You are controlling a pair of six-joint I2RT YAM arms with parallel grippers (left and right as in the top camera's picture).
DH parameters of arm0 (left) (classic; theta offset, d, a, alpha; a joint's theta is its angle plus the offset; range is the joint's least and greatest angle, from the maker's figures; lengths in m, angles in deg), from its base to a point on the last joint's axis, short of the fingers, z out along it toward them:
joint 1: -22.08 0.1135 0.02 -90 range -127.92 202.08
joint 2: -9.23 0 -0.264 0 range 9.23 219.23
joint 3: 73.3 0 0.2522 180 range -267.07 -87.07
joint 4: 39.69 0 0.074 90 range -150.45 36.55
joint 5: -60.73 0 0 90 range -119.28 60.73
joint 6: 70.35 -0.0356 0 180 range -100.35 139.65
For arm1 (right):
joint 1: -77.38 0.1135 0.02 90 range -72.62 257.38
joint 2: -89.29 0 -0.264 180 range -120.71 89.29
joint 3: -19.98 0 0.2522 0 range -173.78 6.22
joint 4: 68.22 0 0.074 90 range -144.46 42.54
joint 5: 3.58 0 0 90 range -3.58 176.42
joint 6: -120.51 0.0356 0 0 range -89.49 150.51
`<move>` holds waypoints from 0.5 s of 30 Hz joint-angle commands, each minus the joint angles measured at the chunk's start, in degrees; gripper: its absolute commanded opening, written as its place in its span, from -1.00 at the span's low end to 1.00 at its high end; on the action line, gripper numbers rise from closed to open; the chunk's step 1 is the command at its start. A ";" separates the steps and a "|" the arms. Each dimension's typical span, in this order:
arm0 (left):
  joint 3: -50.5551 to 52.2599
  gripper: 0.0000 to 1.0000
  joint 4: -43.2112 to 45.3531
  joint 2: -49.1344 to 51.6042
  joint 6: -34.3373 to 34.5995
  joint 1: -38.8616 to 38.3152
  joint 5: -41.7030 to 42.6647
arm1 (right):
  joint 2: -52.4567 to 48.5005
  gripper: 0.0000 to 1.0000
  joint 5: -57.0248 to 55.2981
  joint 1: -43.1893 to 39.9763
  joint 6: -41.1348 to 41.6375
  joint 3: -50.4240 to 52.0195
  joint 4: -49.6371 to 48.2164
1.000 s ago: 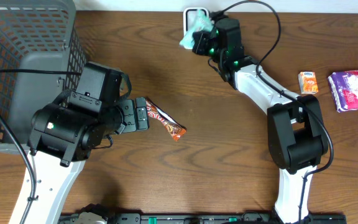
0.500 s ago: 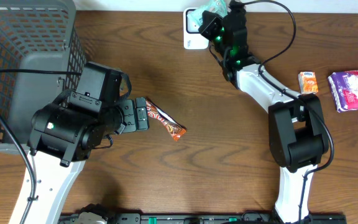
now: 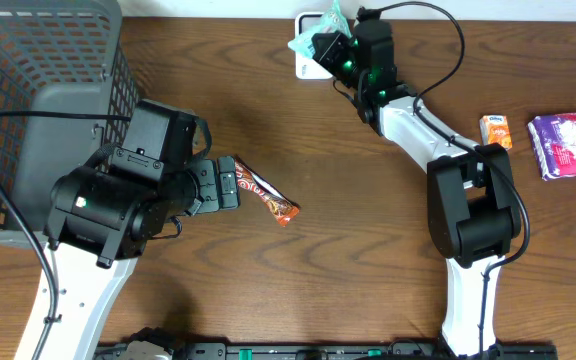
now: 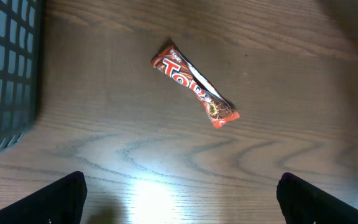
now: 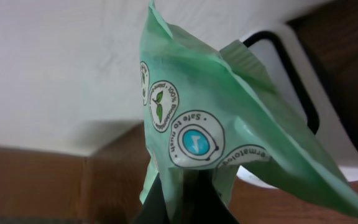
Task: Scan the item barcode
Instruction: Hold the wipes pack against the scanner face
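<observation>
At the far left the grey basket (image 3: 28, 60) and the left gripper (image 3: 226, 183) are exactly where they were a second ago. Its fingers are spread wide and hold nothing, hovering high above the red candy bar (image 3: 266, 197), which lies loose on the brown table (image 3: 368, 250) and has not shifted either.

All the change is further right, at the back edge. The right gripper (image 3: 330, 48) is pressed together on the lower edge of a green packet (image 3: 313, 32). It held the packet low over the white scanner (image 3: 306, 68) a second ago and swung it up towards the wall half a second ago. Now it has brought the packet down again, tilted, in the air over the scanner's far end. In the wrist view the packet (image 5: 191, 124) fills the picture, with the scanner's dark window (image 5: 303, 93) behind it. No barcode shows on the visible face.

This looks like the packet being turned and passed over the window in search of a read, so the scan is probably under way and not yet confirmed.

Well to the right, a small orange box (image 3: 495, 131) and a purple packet (image 3: 566, 144) lie untouched.
</observation>
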 commanded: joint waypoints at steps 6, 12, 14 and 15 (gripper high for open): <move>-0.50 0.96 -0.20 -0.20 -0.57 0.13 -0.55 | 0.04 -0.98 7.30 -0.70 -3.98 -1.66 0.52; -0.50 0.95 -0.20 -0.20 -0.57 0.13 -0.55 | 0.13 -0.98 10.12 -0.61 -5.75 -1.68 -3.32; -0.50 0.96 -0.20 -0.20 -0.57 0.13 -0.55 | 0.17 -0.98 11.17 -0.72 -5.66 -1.68 -6.80; -0.50 0.95 -0.20 -0.20 -0.57 0.13 -0.55 | 0.20 -0.98 10.99 -0.70 -4.83 -1.68 -8.37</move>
